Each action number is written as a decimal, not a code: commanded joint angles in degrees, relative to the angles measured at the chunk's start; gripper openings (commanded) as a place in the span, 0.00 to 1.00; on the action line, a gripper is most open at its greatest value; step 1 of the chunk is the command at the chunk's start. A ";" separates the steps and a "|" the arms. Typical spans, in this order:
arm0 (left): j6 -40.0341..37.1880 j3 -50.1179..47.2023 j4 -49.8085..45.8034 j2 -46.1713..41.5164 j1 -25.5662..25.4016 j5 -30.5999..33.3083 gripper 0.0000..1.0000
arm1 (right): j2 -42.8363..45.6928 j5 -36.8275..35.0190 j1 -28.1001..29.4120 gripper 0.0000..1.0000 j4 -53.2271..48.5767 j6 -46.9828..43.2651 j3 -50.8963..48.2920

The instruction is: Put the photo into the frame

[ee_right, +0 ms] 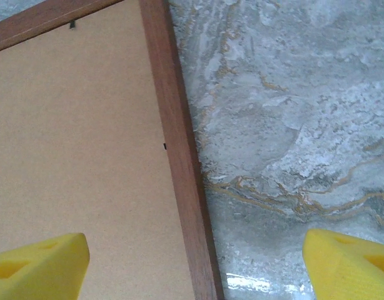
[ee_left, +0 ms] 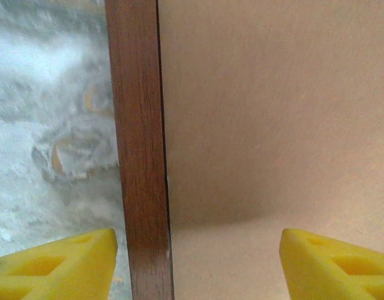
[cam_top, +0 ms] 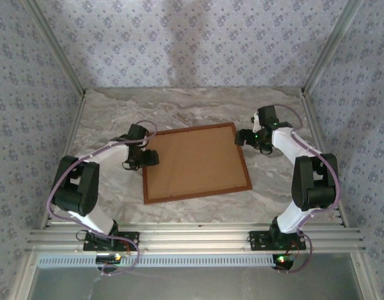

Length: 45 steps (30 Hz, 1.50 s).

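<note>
The reddish-brown wooden frame [cam_top: 198,194] lies flat in the middle of the marble table, with a plain brown backing board [cam_top: 195,162] filling it. The photo is hidden. My left gripper [cam_top: 148,157] hovers over the frame's left rail [ee_left: 139,156], open. One yellow fingertip [ee_left: 54,265] sits over the marble and the other over the board [ee_left: 273,125]. My right gripper [cam_top: 245,137] is open near the frame's far right corner. Its fingertips [ee_right: 39,265] straddle the right rail [ee_right: 181,156], and nothing is gripped.
Grey-and-gold marble table [cam_top: 273,181] runs around the frame on all sides. Wallpapered walls with metal posts close in the back and both sides. Aluminium rails [cam_top: 192,237] carry the arm bases at the near edge. A small black clip [ee_right: 72,25] sits at the board's far edge.
</note>
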<state>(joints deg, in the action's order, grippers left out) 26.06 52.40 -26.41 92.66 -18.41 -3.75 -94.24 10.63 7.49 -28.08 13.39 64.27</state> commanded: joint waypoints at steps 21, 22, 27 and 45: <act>-5.23 -1.39 -2.56 1.55 -0.07 0.53 0.17 | -0.33 -1.37 -0.17 0.80 -6.10 -6.22 6.28; -5.45 -1.23 -2.78 1.64 -0.13 -0.28 0.16 | -0.99 -1.39 -0.35 0.79 -8.04 -7.26 7.12; -6.87 0.53 -5.46 2.65 -0.65 -1.91 0.14 | -3.49 -4.34 -0.68 0.77 -11.25 -11.03 9.05; -9.28 6.22 -9.00 8.42 -2.15 0.40 0.15 | -16.25 -8.35 -2.37 0.67 -15.69 -15.38 17.37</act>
<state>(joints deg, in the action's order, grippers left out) 19.22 59.13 -32.73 98.50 -19.64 -4.45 -109.30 2.76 5.23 -41.87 -0.54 79.37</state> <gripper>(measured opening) 0.147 0.671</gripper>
